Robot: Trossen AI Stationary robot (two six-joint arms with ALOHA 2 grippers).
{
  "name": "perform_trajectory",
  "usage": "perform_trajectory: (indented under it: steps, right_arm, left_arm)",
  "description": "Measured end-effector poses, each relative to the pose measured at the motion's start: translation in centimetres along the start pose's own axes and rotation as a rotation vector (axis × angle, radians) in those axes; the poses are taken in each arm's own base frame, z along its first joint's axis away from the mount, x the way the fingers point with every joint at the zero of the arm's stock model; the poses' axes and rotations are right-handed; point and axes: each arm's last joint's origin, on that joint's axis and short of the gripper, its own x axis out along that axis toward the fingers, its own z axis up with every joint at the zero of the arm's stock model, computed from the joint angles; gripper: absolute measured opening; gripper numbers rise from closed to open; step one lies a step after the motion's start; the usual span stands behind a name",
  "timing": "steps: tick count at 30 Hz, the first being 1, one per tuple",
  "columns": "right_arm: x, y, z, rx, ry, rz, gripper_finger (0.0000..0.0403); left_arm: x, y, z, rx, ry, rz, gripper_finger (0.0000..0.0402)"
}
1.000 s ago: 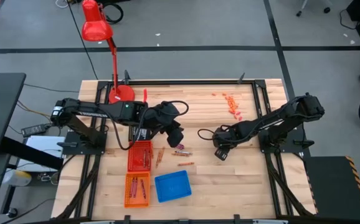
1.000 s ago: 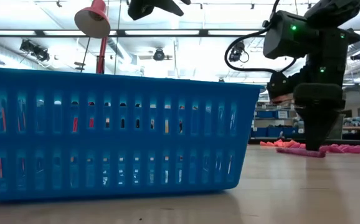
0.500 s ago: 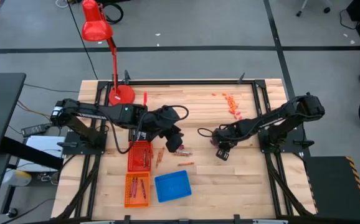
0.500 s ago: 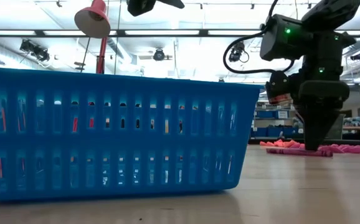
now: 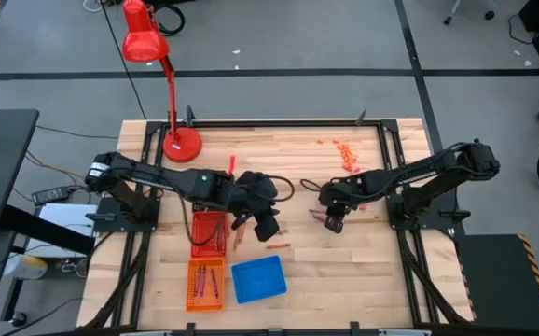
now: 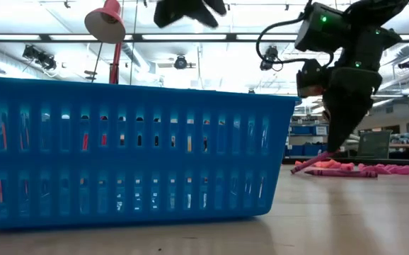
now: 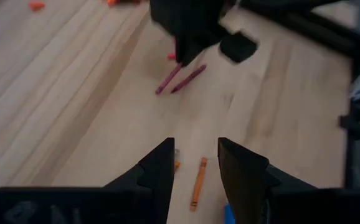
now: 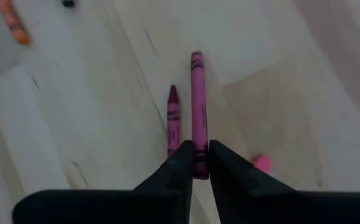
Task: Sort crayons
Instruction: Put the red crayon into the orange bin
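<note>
The right gripper (image 8: 196, 163) points down at the table, clamped on a pink crayon (image 8: 197, 106); a darker crayon (image 8: 173, 118) lies just beside. The left gripper (image 7: 195, 163) hovers, fingers apart, above an orange crayon (image 7: 198, 182).

Bare worktop (image 5: 381, 257) lies open right of the blue basket (image 5: 258, 279), while the lamp (image 5: 178, 142) and red and orange bins (image 5: 207, 259) crowd the left side.

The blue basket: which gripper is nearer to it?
Left. The left gripper hovers just beyond the blue basket; the right gripper, shut on a pink crayon, is farther off.
</note>
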Motion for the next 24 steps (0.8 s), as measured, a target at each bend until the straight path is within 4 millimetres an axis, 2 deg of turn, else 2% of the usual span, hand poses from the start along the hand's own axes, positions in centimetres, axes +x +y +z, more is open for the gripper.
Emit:
perform_trajectory:
  steps: [9, 14, 24]
  right_arm:
    - [-0.8, -0.1, 0.2, -0.045, -0.023, 0.057, 0.0056]
    - [-0.8, 0.0, 0.4, -0.069, -0.034, 0.061, 0.0056]
    - [-0.8, 0.1, 0.5, -0.072, -0.041, 0.092, 0.0051]
  left_arm:
    - [3.5, -0.4, -1.0, 0.019, 0.059, 0.043, 0.0134]
    - [5.2, -0.7, -1.5, 0.032, 0.029, 0.021, 0.0134]
    - [9.2, 0.9, -4.9, -0.011, -0.071, -0.046, 0.0134]
